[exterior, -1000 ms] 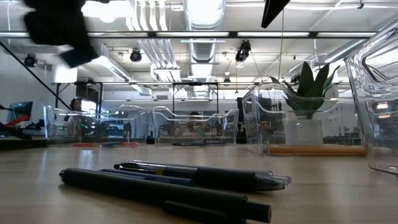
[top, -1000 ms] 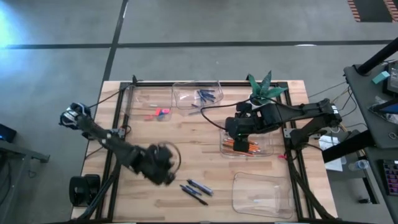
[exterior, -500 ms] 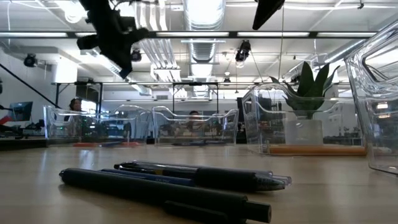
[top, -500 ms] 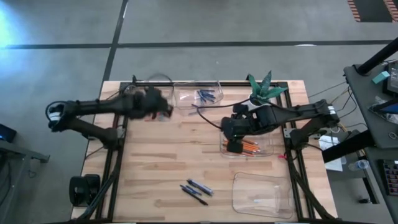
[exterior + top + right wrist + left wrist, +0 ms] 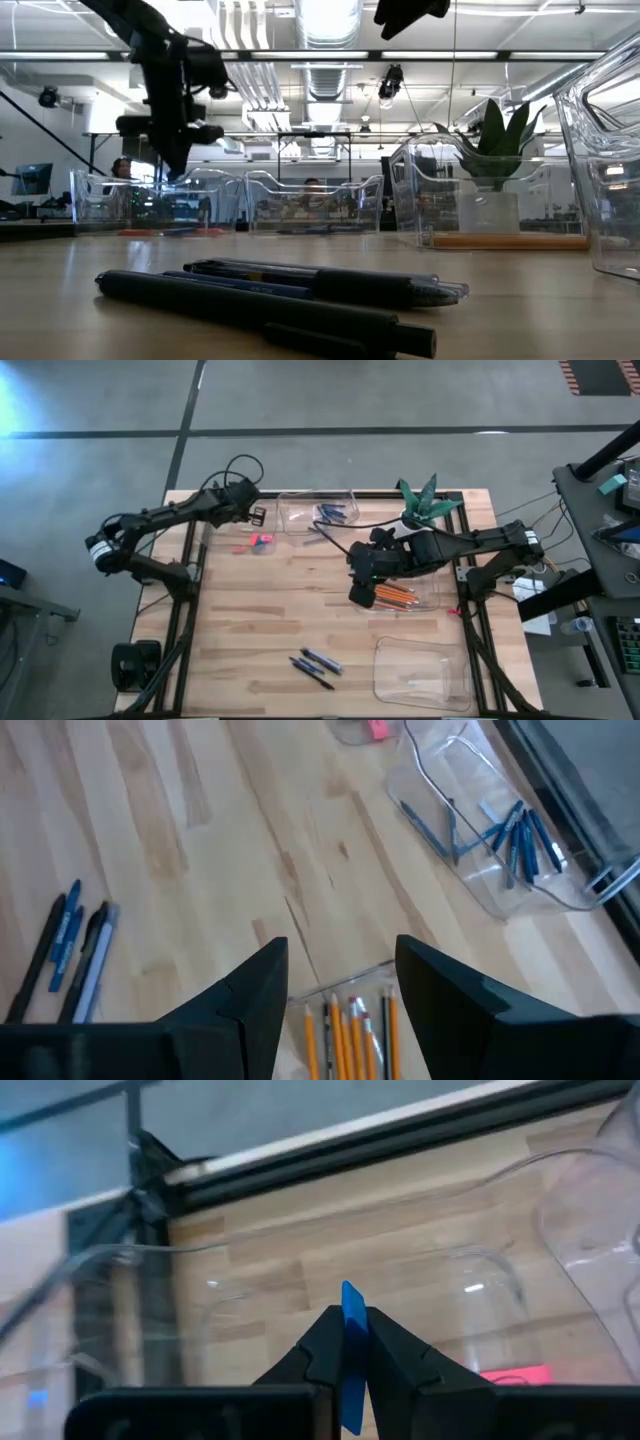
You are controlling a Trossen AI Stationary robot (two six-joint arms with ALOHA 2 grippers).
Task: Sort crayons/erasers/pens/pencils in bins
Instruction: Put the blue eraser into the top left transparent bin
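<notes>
Blue eraser (image 5: pixel 352 1342) pinched in left gripper (image 5: pixel 347 1348), above far-left bin (image 5: pixel 250 1290)

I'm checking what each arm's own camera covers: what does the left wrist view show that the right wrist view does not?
Only the left wrist view shows the left gripper shut on a blue eraser, above a clear bin at the table's corner. Only the right wrist view shows the open right gripper, the pencils, pens and crayons. Both show the pink eraser and the wooden table.
</notes>
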